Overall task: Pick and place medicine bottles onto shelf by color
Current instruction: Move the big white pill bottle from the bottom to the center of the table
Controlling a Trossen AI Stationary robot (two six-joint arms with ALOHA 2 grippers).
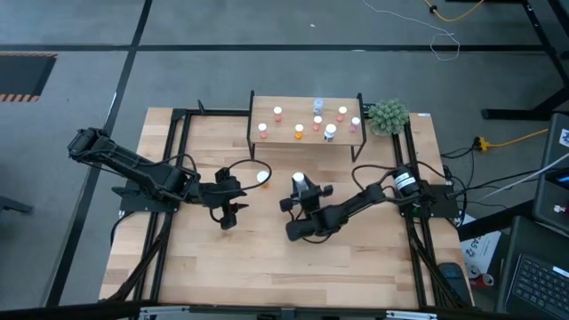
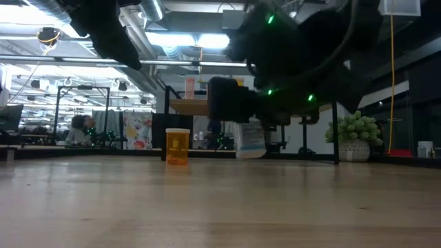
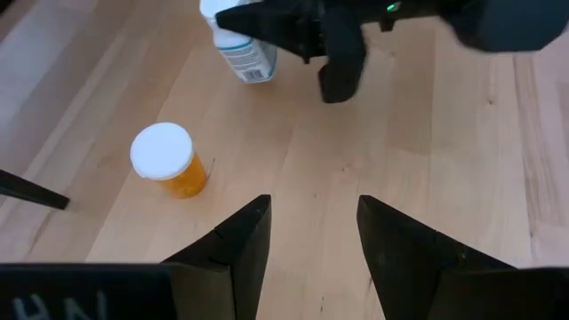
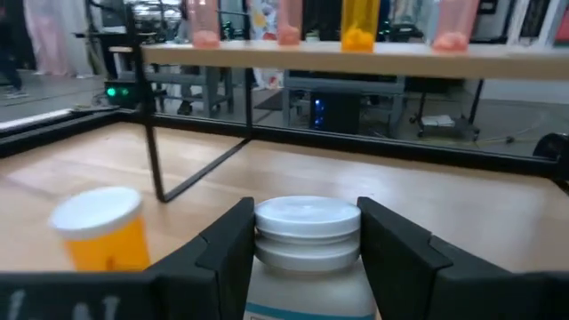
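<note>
A white medicine bottle with a white cap [image 4: 307,233] stands between the fingers of my right gripper [image 1: 302,188], which is shut on it at mid-table; it also shows in the low view [image 2: 249,140]. An orange bottle with a white cap [image 1: 263,178] stands upright on its base on the table just left of it, and shows in the left wrist view [image 3: 167,160]. My left gripper [image 3: 313,233] is open and empty, above the table near the orange bottle. The shelf [image 1: 307,133] at the far side carries several pink, orange and white bottles. My right gripper pinches the white bottle between its two fingers at the cap and neck [image 4: 307,253], one finger on each side. The fingers come at it roughly level from the table's near right side. The bottle leans slightly; whether its base [image 2: 249,156] touches the table I cannot tell.
A green bushy plant [image 1: 388,116] stands at the shelf's right end. The shelf's thin black legs [image 4: 153,160] stand just beyond the two bottles. Bare wooden tabletop [image 1: 267,267] lies on the near side of both grippers.
</note>
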